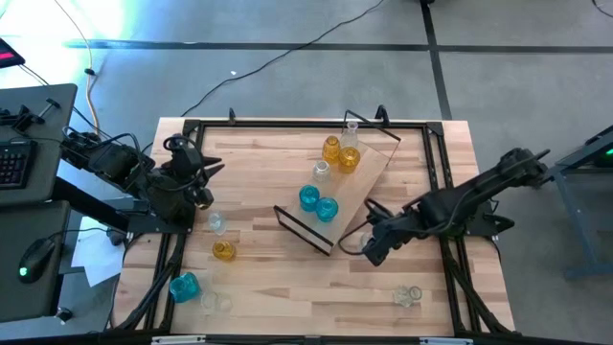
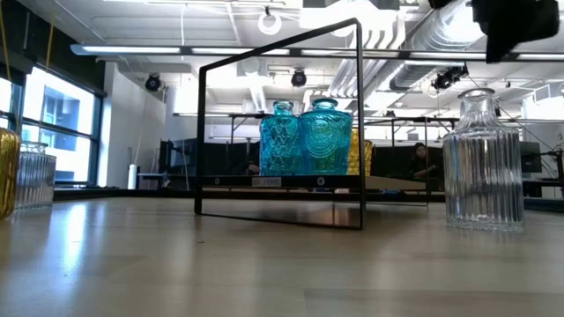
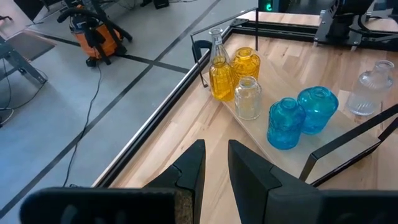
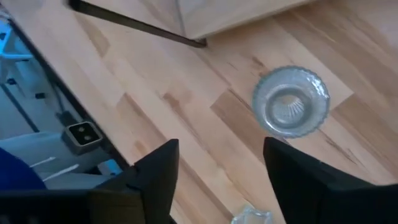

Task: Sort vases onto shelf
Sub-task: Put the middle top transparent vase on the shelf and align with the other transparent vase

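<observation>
The light-wood shelf (image 1: 372, 177) lies slantwise on the table, with black wire frames at its ends (image 2: 359, 123). On it stand two teal vases (image 1: 318, 203), two amber vases (image 1: 340, 153) and two clear ones (image 1: 321, 171). They also show in the left wrist view (image 3: 298, 115). My right gripper (image 1: 372, 251) hovers open by the shelf's near end, above a clear vase (image 4: 290, 101) standing on the table, not touching it. My left gripper (image 1: 213, 165) waits at the table's left, its fingers (image 3: 216, 146) a narrow gap apart and empty.
Loose vases stand on the table's left near part: clear (image 1: 217, 222), amber (image 1: 223, 251), teal (image 1: 184, 286), clear (image 1: 215, 302). Clear glass (image 1: 407, 295) stands near the front right; it is out of the low view (image 2: 483, 163). Black rails (image 1: 441, 163) border the tabletop.
</observation>
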Robot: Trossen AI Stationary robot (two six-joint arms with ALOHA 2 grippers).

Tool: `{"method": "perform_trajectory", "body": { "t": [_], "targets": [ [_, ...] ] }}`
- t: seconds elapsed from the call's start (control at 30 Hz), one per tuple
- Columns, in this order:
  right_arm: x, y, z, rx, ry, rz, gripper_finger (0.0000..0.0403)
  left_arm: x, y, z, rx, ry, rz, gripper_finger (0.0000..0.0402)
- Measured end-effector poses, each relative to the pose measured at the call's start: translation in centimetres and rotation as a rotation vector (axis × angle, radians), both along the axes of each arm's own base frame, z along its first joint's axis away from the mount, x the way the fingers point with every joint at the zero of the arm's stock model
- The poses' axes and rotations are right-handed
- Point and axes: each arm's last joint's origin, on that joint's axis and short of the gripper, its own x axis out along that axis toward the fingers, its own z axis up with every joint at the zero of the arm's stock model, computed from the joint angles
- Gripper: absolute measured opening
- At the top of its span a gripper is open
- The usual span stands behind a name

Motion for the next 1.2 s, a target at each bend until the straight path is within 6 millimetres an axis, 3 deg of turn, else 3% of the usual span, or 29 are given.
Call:
{"method": "perform_trajectory", "body": {
  "t": [0.17,0.8,1.2],
  "targets": [
    [-0.2,-0.1,-1.0,-0.007,0.032,-0.017,0.0223,0.0,0.0,0.0,-0.011,0.007,-0.011,0.0060],
    [-0.4,-1.6,-1.4,-0.118,0.082,-0.065,0.0204,0.0,0.0,0.0,-0.014,0.006,-0.011,0.0060],
    [1.8,-0.6,-3.9,-0.100,0.146,0.053,0.0204,0.0,0.0,-0.1,-0.013,0.006,-0.011,0.0060]
  ]
}}
